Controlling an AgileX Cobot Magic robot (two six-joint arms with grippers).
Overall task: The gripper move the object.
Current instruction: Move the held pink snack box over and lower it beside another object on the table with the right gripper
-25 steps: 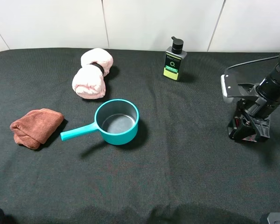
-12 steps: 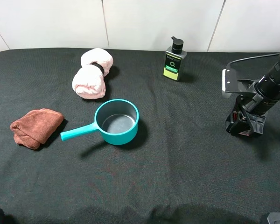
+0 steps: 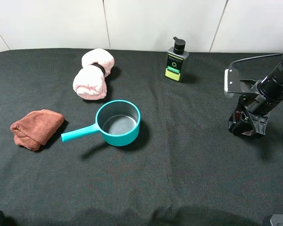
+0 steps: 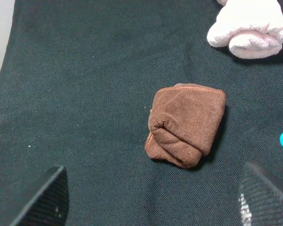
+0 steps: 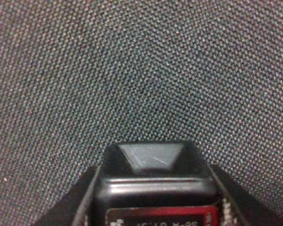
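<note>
table cover [image 3: 188, 165]: matt woven cloth | object [image 5: 152, 162]: glossy plastic | brown towel [image 4: 186, 122]: terry

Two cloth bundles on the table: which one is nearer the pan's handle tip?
The brown folded cloth, right beside the handle tip of the teal pan; the pink rolled towel lies farther back.

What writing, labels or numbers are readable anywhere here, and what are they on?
Pump bottle: white lettering and a ring mark on its black-and-green label, too small to read.
Small black box: white characters on a red strip, upside down and cut off at the picture's edge in the right wrist view; not reliably readable.
No other writing shows in any view.
</note>
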